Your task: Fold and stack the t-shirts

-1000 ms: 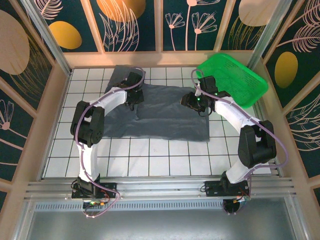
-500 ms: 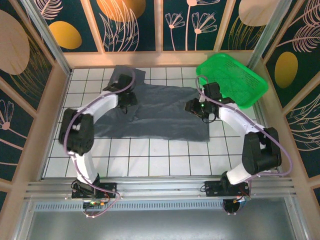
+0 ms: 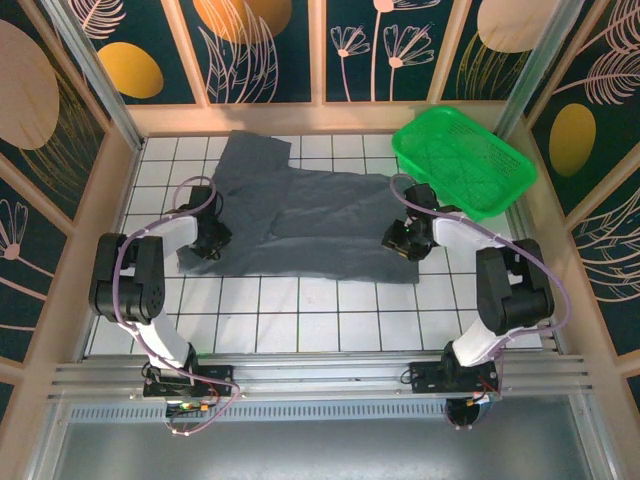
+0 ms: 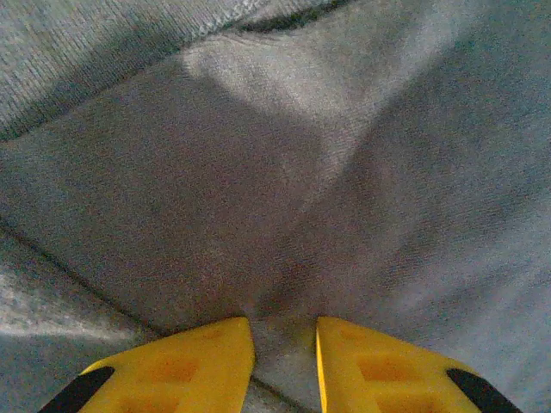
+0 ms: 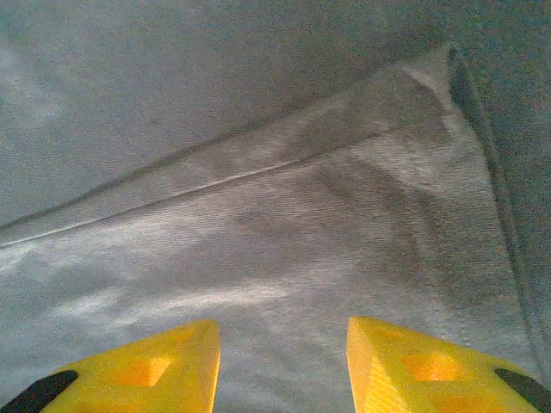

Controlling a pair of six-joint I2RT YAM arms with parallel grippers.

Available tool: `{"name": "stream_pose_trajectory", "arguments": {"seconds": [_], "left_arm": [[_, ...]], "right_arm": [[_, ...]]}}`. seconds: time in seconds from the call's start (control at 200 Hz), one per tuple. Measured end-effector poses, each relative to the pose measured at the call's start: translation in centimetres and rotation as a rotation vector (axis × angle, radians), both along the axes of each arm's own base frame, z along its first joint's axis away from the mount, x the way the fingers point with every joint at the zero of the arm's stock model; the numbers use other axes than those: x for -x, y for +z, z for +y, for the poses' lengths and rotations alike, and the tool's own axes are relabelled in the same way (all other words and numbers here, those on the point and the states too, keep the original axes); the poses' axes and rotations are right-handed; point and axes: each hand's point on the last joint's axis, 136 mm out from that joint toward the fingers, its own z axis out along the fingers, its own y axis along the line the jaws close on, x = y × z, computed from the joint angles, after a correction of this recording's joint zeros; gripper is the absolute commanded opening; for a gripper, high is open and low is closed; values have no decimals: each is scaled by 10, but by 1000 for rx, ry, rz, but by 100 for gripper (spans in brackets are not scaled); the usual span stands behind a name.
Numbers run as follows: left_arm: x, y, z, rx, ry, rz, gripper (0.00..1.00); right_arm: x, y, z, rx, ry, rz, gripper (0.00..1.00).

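Observation:
One dark slate blue-grey t-shirt (image 3: 320, 225) lies spread over the white tiles, a sleeve reaching up toward the back left. My left gripper (image 3: 205, 243) sits low on its left edge. In the left wrist view the yellow fingers (image 4: 207, 357) stand a narrow gap apart, with puckered cloth (image 4: 258, 172) between their tips. My right gripper (image 3: 400, 240) rests on the shirt's right edge. In the right wrist view its fingers (image 5: 413, 361) are spread wide over a folded flap of cloth (image 5: 284, 215), gripping nothing.
A green plastic mesh basket (image 3: 465, 160) stands tilted at the back right corner, close to the right arm. Wooden walls (image 3: 110, 200) ring the tiled floor (image 3: 300, 320), which is bare in front of the shirt.
My left gripper has let go near the shirt's top and moved down-left to its left edge, narrowing again. The right gripper slid a little nearer along the right edge. The sleeve now lies spread out.

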Motion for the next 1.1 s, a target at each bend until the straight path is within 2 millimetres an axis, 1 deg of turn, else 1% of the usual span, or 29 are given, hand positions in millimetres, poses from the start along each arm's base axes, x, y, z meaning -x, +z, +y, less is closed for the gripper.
{"name": "stream_pose_trajectory", "arguments": {"seconds": [0.085,0.145,0.365,0.475,0.641,0.731,0.801,0.901,0.936,0.971,1.006,1.031,1.061,1.101], "left_arm": [[2,-2,2,18,63,-22,23],[8,-1,3,39,107,-53,22],[62,-2,8,99,254,-85,21],[87,-2,11,127,319,-97,21],[122,-2,14,168,413,-100,22],[136,-1,15,186,453,-94,23],[144,-1,16,189,476,-78,24],[150,3,21,149,496,-38,28],[151,7,25,119,501,-17,29],[148,15,29,85,503,-5,31],[140,24,33,59,498,-9,32],[131,33,35,41,488,-19,33],[118,45,36,23,475,-37,34],[95,63,38,5,458,-76,35]], "right_arm": [[5,-13,-3,21,-3,43,44],[10,-22,-6,38,-5,76,44],[18,-25,-8,46,-4,90,45],[32,-25,-8,53,10,111,47],[63,-27,-6,63,45,163,48],[80,-27,-7,53,54,197,48],[88,-26,-8,48,57,218,49],[89,-22,-6,38,63,222,50],[88,-19,-6,37,67,220,52],[83,-14,-4,35,69,203,53],[74,-5,-2,31,71,168,53],[65,3,-1,32,71,134,52],[53,13,1,29,70,86,50],[32,29,4,27,63,7,47]]}}
